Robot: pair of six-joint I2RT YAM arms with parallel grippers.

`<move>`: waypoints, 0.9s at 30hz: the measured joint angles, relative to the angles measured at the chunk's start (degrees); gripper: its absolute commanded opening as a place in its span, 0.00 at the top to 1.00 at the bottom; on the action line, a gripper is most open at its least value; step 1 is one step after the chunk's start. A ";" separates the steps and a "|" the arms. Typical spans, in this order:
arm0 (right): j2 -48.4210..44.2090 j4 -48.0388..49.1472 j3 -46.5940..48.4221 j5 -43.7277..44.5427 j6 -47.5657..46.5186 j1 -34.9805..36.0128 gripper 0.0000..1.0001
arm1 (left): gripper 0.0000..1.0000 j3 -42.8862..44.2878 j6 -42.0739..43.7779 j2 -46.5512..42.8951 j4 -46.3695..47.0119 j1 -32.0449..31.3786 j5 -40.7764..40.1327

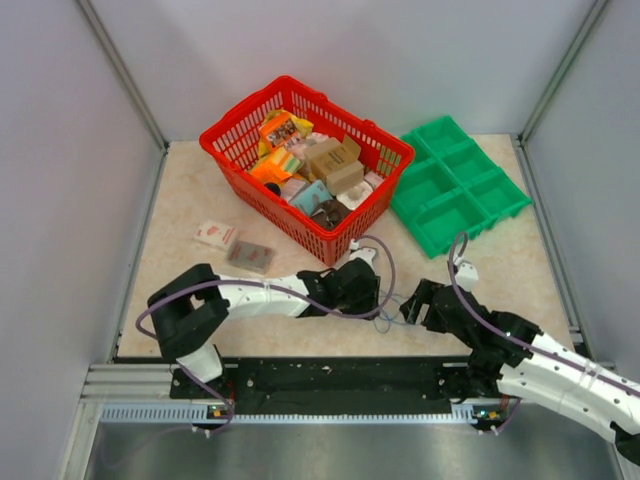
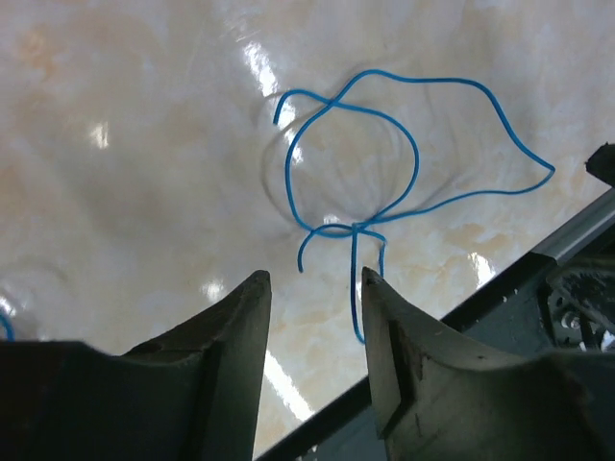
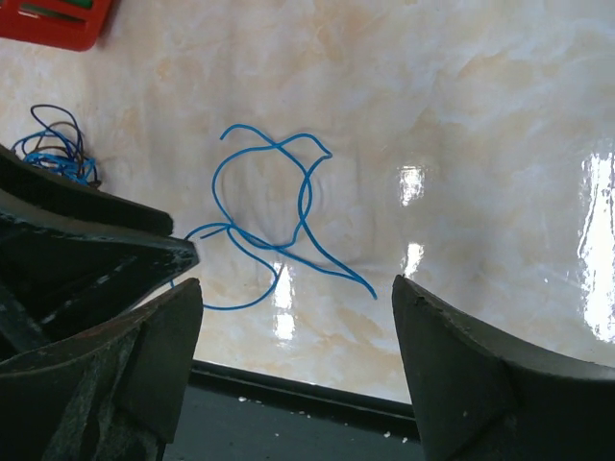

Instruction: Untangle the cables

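Observation:
A thin blue cable (image 2: 415, 168) lies on the marble table in loose loops that cross at a small knot. It also shows in the right wrist view (image 3: 306, 197) and, faintly, in the top view (image 1: 395, 308) between the two grippers. My left gripper (image 2: 312, 288) is open and empty just above the table; one free end of the cable hangs beside its right fingertip (image 2: 373, 288). My right gripper (image 3: 293, 298) is wide open and empty, with the loops just beyond it. A second small tangle of dark and blue cable (image 3: 53, 154) lies further left, behind the left gripper's dark body (image 3: 86, 240).
A red basket (image 1: 225, 150) full of small boxes stands at the back centre. A green compartment tray (image 1: 455, 185) is to its right. Two small packets (image 1: 215, 235) (image 1: 250, 257) lie on the left. The black front rail (image 2: 500, 288) runs close to the cable.

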 measured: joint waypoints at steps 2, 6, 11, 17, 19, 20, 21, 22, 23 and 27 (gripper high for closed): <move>0.13 0.13 0.02 -0.04 -2.43 -0.04 0.18 | 0.47 -1.92 -0.35 -2.82 -0.07 0.00 -0.63; 2.14 2.45 0.02 -2.69 -6.29 -2.21 0.16 | 0.44 -6.16 -0.63 -12.09 -0.24 0.00 -1.55; 9.94 8.85 0.09 -10.36 -12.35 -6.60 0.01 | 0.43 -12.44 -0.68 -28.98 -0.44 -0.48 -3.04; 21.49 10.88 3.17 -15.30 -18.29 -6.73 0.01 | 0.42 -18.99 0.90 -46.38 2.95 -0.22 -6.71; 22.43 11.82 3.32 -16.22 -19.12 -6.73 0.01 | 0.42 -20.46 1.88 -49.13 3.82 -0.22 -6.60; 22.67 12.26 3.34 -16.55 -19.43 -6.71 0.01 | 0.42 -20.90 2.32 -50.07 4.13 -0.22 -6.32; 23.02 12.57 3.45 -16.63 -19.65 -6.69 0.01 | 0.42 -21.35 2.67 -50.88 4.66 -0.22 -6.03; 23.89 13.07 3.65 -16.55 -19.78 -6.60 0.01 | 0.41 -21.99 3.28 -51.93 5.40 -0.22 -5.60; 24.74 13.14 3.93 -16.37 -19.80 -6.40 0.01 | 0.41 -22.51 3.82 -52.98 6.01 -0.22 -5.25; 30.34 13.57 6.14 -12.70 -19.71 -2.80 0.01 | 0.41 -23.32 6.10 -56.81 7.41 -0.22 -4.85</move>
